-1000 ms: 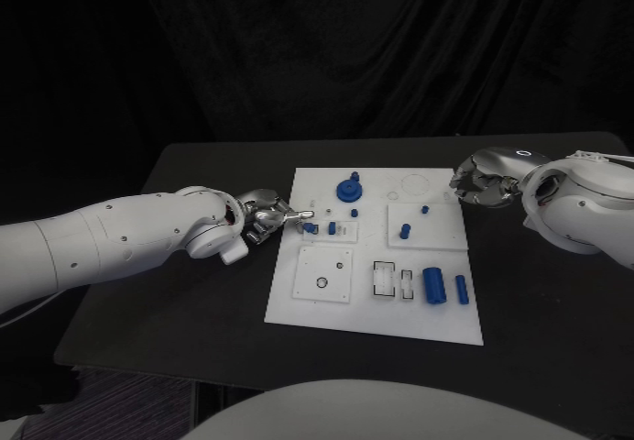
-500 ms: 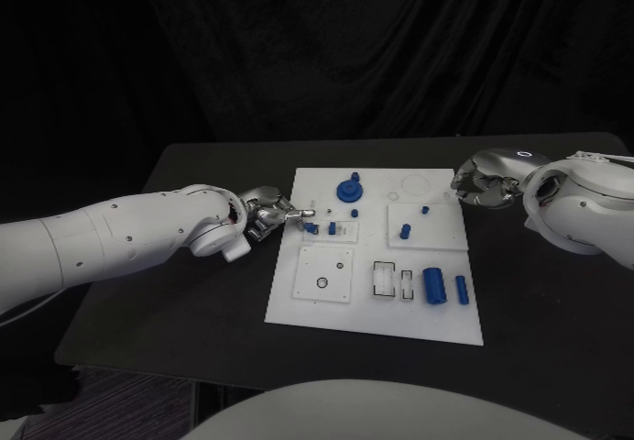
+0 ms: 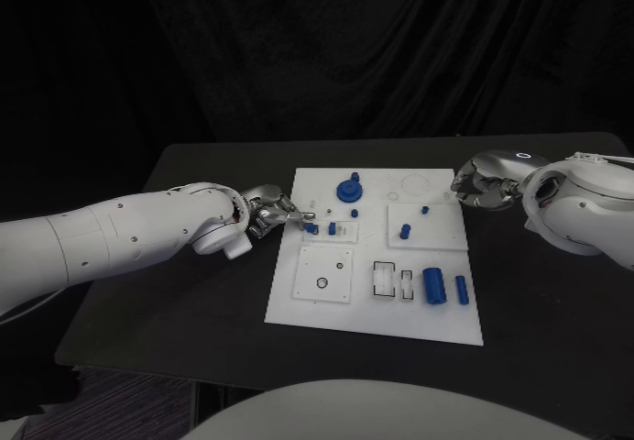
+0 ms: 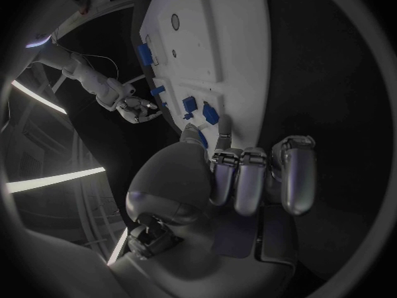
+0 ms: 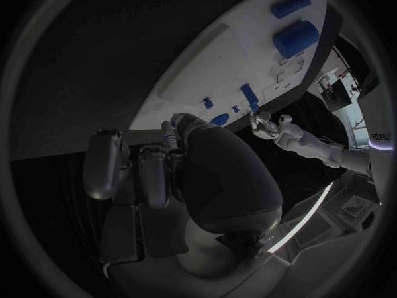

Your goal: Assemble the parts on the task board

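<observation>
The white task board (image 3: 376, 307) lies mid-table, also seen in the wrist views (image 4: 223, 40) (image 5: 211, 69). My left hand (image 3: 271, 216) sits at its left edge with fingers curled. The forefinger tip touches the board beside a small blue piece (image 3: 308, 226) (image 4: 202, 138) standing in a small raised plate. My right hand (image 3: 481, 184) hovers at the board's far right corner, fingers curled. A blue knob (image 3: 347, 190) stands at the far middle.
Two blue cylinders (image 3: 432, 284) (image 3: 461, 289) lie at the board's near right beside rectangular slots (image 3: 385, 280). Small blue pegs (image 3: 406, 229) stand on the right raised plate. Bare black table (image 3: 172, 302) surrounds the board.
My left forefinger tip has barely moved. The blue piece beside it stayed put. The right hand has not moved.
</observation>
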